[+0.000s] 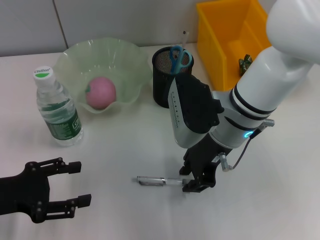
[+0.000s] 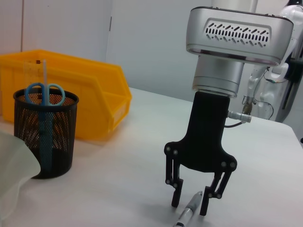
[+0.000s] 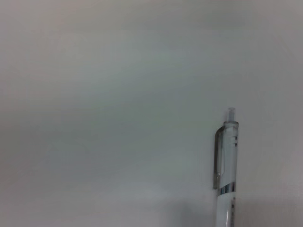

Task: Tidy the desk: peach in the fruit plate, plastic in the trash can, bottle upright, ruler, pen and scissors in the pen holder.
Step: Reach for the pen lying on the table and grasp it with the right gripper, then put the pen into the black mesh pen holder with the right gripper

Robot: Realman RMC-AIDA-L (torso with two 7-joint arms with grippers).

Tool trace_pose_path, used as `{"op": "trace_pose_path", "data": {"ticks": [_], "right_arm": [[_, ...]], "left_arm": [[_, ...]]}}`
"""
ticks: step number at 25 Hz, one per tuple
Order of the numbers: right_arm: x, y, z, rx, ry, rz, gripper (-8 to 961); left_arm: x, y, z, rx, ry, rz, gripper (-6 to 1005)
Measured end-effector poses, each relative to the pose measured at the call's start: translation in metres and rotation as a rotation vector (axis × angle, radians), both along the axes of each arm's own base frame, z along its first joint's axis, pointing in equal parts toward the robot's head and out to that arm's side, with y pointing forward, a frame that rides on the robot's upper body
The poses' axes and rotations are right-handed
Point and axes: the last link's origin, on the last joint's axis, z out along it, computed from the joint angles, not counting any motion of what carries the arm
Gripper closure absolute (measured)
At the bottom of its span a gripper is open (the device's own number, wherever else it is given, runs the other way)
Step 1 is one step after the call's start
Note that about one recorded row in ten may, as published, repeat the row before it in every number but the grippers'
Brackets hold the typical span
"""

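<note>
Straddling the clear plastic click pen point(image 1: 159, 181) with its dark fingers spread narrowly to either side, the right hand point(image 1: 196, 184) stands down on the broad white worktop point(image 1: 125, 150), fingertips at or just above the surface and not yet closed on the barrel. The pen lies flat, its far end reaching out toward the robot's left. This looks like the pen step, the last one open: the pink peach point(image 1: 101, 92) sits in the pale green scalloped fruit plate point(image 1: 75, 55), the small clear water bottle point(image 1: 56, 107) with white cap stands upright, the blue-handled scissors point(image 1: 178, 56) and a clear ruler point(image 1: 184, 36) stick out of the black mesh pen holder point(image 1: 162, 85), and the crumpled dark green wrapper point(image 1: 245, 63) lies in the yellow trash can point(image 1: 215, 45). Next the fingers need to pinch the thin barrel squarely, lift, and carry it over the holder's rim, just behind. The left hand point(image 1: 80, 183) rests idle and wide open near the front edge. A plain pale wall backs the worktop.
</note>
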Motion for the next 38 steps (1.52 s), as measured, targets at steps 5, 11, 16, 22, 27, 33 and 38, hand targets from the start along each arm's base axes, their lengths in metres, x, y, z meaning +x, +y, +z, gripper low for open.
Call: {"op": "trace_pose_path", "data": {"ticks": [5,11,16,22,27,33,38], "right_arm": [[0.001,-0.001,-0.001,-0.007,-0.008,0.005,629],[0.001,-0.003,-0.002,-0.014,-0.015,0.013,673],[0.000,-0.003,-0.003,-0.015,-0.016,0.017,709],[-0.001,-0.002,-0.003,-0.021,-0.021,0.021,749],[-0.002,-0.001,-0.002,-0.021,-0.020,0.022,781],[-0.009,0.004,0.009,0.008,0.031,-0.001,820],[-0.011,0.007,0.026,0.057,0.110,-0.023,826]], "left_arm": [[0.000,0.000,0.000,0.002,-0.002,-0.001,202],[0.001,0.000,-0.001,0.001,-0.005,0.000,202],[0.002,0.000,-0.002,0.005,-0.010,0.001,202],[0.002,0.000,-0.002,0.008,-0.013,0.001,203],[0.002,0.000,-0.002,0.009,-0.014,0.001,203],[0.002,0.000,0.001,0.008,-0.017,-0.002,203],[0.002,0.001,0.003,0.015,-0.023,0.003,203]]}}
